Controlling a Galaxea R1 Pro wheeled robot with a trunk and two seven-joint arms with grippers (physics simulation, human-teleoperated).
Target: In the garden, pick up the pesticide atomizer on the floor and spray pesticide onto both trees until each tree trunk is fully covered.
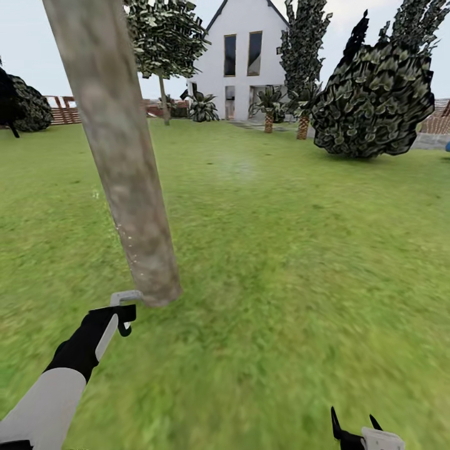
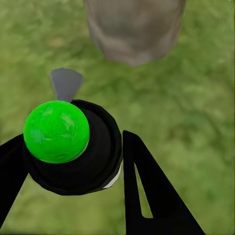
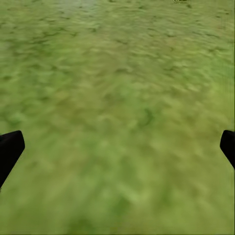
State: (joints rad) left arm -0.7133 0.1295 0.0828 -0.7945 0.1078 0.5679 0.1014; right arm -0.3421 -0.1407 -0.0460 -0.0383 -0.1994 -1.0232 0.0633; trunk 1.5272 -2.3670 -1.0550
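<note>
- My left gripper (image 1: 125,319) sits at about 7 o'clock in the head view, its fingers (image 2: 147,196) clamped around the atomizer (image 2: 73,147): black body, bright green ball on top.
- The atomizer's grey nozzle (image 1: 127,296) points at the base of the trunk (image 1: 119,156), just beside the bark; I cannot tell whether it touches.
- The trunk is thick, mottled grey-tan, and slants from 11 o'clock down to the grass near the middle left. Pale specks (image 1: 128,237) dot its lower part, and a few float just to its left.
- In the left wrist view the trunk's foot (image 2: 133,29) stands on the lawn (image 2: 196,122) just past the nozzle.
- My right gripper (image 1: 356,431) is low at 5 o'clock, fingers spread wide and holding nothing, over bare grass (image 3: 117,117).
- Far off at 12 o'clock stands a white house (image 1: 240,56); a big dark bush (image 1: 375,100) is at 2 o'clock, and a slat fence (image 1: 62,112) runs at 10 o'clock.
</note>
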